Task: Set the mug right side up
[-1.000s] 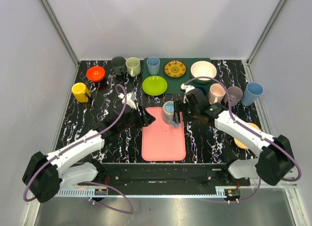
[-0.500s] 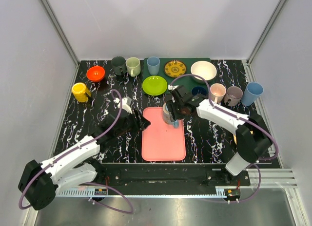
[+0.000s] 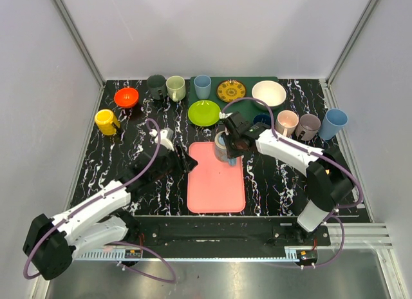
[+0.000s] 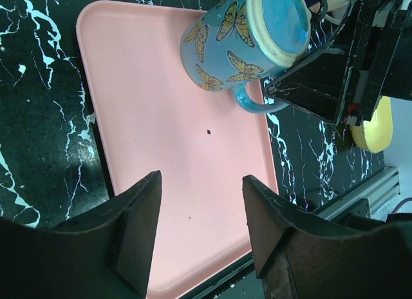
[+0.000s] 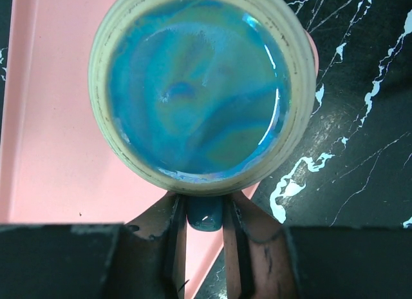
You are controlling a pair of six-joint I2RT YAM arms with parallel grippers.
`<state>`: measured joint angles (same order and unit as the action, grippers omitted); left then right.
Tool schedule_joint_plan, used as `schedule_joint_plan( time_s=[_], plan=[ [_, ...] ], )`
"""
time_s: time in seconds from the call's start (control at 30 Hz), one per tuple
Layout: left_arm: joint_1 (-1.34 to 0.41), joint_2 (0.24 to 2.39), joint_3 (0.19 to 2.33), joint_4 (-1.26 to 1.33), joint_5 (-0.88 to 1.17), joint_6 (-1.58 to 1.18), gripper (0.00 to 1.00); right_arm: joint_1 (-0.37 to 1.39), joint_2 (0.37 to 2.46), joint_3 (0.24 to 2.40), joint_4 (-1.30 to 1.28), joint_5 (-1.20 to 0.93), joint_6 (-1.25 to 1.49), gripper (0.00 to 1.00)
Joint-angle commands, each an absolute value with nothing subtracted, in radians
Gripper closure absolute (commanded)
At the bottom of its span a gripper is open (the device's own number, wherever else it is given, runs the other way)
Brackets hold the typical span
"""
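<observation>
Black marbled table [image 3: 116, 157] carries a pink tray [image 3: 215, 183]; at its far right corner stands the butterfly mug [image 4: 241, 38], base up. The right gripper [image 5: 205, 205] pinches the mug's handle [image 4: 254, 104]. The left gripper [image 4: 199, 183] hangs over the tray, jaws apart, the mug well beyond them.

The mug [image 3: 222, 146] stood base-up on the far right corner of the tray [image 3: 215, 183], which lay mid-table ahead of the arms. Its handle sat between the fingers of the right gripper [image 5: 205, 215]. Behind the tray lay a plate [image 3: 204, 113], at the near left corner of a mat [image 3: 248, 111] carrying a patterned plate [image 3: 231, 91] and a bowl [image 3: 268, 94].
</observation>
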<state>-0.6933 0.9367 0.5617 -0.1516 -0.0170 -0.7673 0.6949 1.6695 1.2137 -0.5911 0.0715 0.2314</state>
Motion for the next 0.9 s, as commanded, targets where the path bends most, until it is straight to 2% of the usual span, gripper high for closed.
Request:
schedule_joint_plan(
  time_s=[0.0, 0.2, 0.23, 0.33, 0.37, 0.43, 0.47, 0.5, 0.7, 0.73, 0.87],
  plan=[
    [-0.693, 0.896, 0.566, -0.144, -0.052, -0.749, 0.45, 0.706, 1.596, 1.246, -0.598, 0.109, 0.232, 1.00],
    [-0.693, 0.780, 0.525, -0.103, -0.103, -0.770, 0.45, 0.697, 1.366, 1.192, -0.509, 0.042, 0.333, 1.00],
    [-0.693, 0.753, 0.508, -0.078, -0.100, -0.776, 0.43, 0.692, 1.341, 1.181, -0.482, 0.019, 0.351, 1.00],
    [-0.692, 0.642, 0.402, 0.120, -0.029, -0.808, 0.38, 0.647, 1.235, 1.111, -0.354, -0.128, 0.452, 1.00],
    [-0.693, 0.608, 0.364, 0.281, -0.009, -0.825, 0.31, 0.629, 1.208, 1.082, -0.304, -0.171, 0.487, 1.00],
    [-0.695, 0.516, 0.238, 0.429, 0.018, -0.923, 0.19, 0.573, 1.155, 1.016, -0.186, -0.311, 0.584, 1.00],
    [-0.695, 0.493, 0.203, 0.543, 0.026, -0.951, 0.09, 0.559, 1.146, 1.002, -0.155, -0.346, 0.615, 1.00],
    [-0.696, 0.470, 0.161, 0.581, 0.056, -0.986, 0.06, 0.548, 1.129, 0.987, -0.117, -0.415, 0.667, 1.00],
    [-0.701, 0.598, 0.132, 0.895, 0.290, -1.031, 0.01, 0.522, 1.101, 0.803, 0.366, -0.616, 0.958, 1.00],
    [-0.704, 0.623, 0.127, 0.947, 0.301, -1.046, 0.01, 0.523, 1.109, 0.792, 0.490, -0.636, 0.992, 1.00],
    [-0.712, 0.751, 0.132, 1.141, 0.317, -1.086, 0.01, 0.523, 1.146, 0.753, 0.689, -0.686, 1.135, 1.00]
  ],
)
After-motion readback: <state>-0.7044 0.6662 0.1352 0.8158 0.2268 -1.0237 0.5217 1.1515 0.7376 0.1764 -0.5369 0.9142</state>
